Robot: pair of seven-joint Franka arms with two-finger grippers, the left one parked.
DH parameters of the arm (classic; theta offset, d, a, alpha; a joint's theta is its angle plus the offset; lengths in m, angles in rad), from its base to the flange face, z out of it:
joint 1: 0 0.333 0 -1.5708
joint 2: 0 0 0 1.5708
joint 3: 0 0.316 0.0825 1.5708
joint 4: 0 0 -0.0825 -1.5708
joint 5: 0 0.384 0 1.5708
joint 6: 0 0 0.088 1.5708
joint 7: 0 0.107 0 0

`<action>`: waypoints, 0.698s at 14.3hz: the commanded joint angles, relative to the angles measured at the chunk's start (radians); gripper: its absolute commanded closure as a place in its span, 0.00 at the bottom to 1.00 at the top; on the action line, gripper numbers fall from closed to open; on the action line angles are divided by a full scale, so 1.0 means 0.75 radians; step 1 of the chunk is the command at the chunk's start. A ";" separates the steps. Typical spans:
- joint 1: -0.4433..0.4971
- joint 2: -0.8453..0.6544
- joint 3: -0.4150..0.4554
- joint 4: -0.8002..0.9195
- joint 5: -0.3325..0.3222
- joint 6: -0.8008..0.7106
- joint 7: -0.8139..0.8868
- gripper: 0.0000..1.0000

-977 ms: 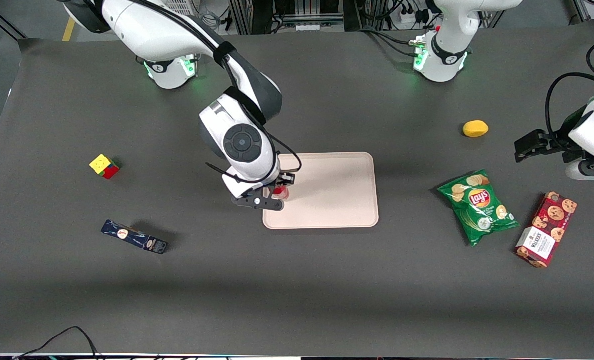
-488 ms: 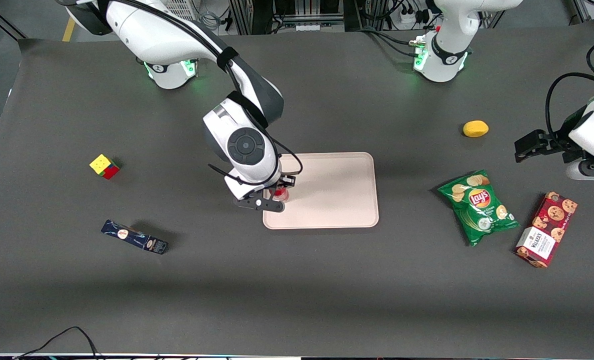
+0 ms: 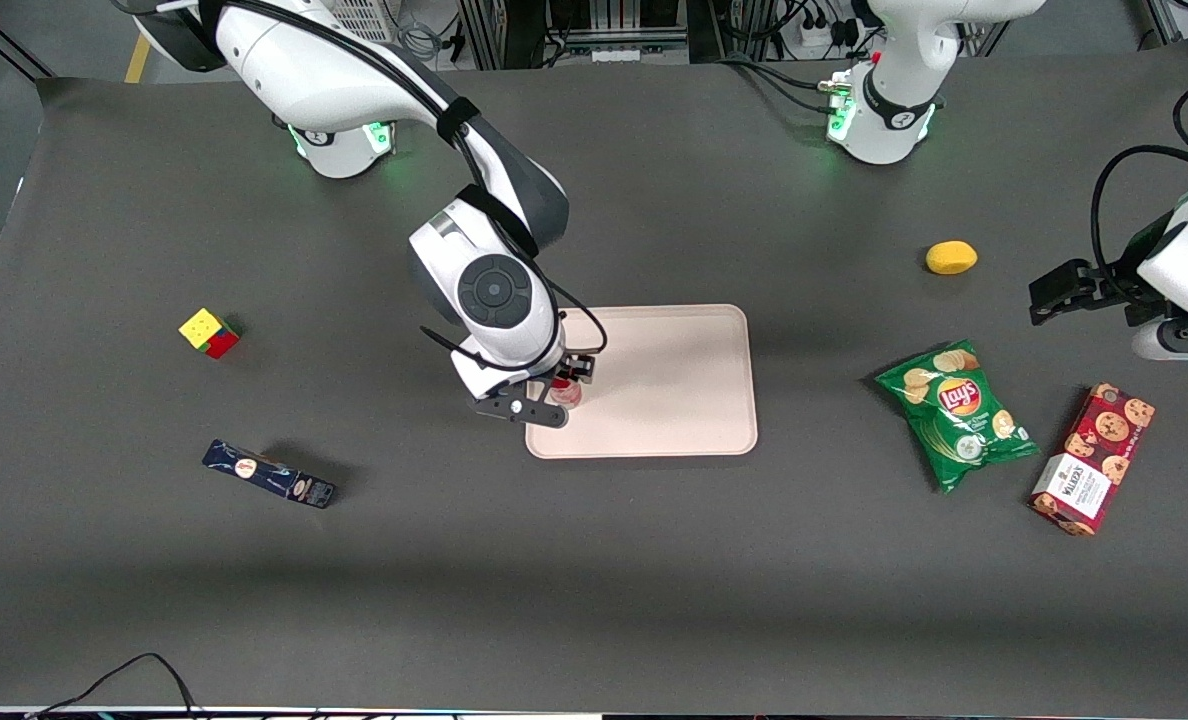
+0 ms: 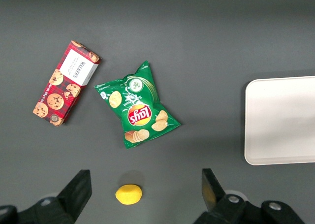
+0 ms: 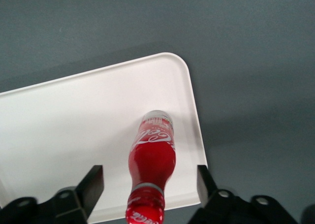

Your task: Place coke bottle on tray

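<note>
The dark table (image 3: 594, 560) carries everything, and the pale pink tray (image 3: 674, 385) is the biggest thing on it, lying flat near the middle. The right arm reaches down over the tray's end toward the working arm's side, with the gripper (image 3: 554, 392) directly above the bottle. In the right wrist view the coke bottle (image 5: 151, 167) stands upright on the tray, its clear base near a rounded corner but inside the raised rim (image 5: 196, 130). The fingers (image 5: 93, 184) are spread apart, one on each side of the bottle with a visible gap to it, so they pinch nothing. Judging from this, the placing looks essentially done: the bottle rests on the tray by itself. What seems left is only for the gripper to lift clear without knocking the red cap (image 5: 143, 211).
</note>
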 commanded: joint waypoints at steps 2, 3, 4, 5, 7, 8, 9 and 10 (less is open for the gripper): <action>-0.073 -0.135 0.033 -0.009 -0.011 -0.031 -0.009 0.00; -0.112 -0.175 0.040 -0.007 -0.005 -0.082 -0.058 0.00; -0.153 -0.222 0.038 -0.013 0.011 -0.115 -0.142 0.00; -0.194 -0.276 0.038 -0.037 0.013 -0.140 -0.248 0.00; -0.284 -0.384 0.038 -0.113 0.013 -0.140 -0.446 0.00; -0.323 -0.431 0.036 -0.145 0.013 -0.140 -0.522 0.00; -0.366 -0.478 0.036 -0.182 0.013 -0.142 -0.578 0.00; -0.402 -0.531 0.027 -0.231 0.013 -0.144 -0.633 0.00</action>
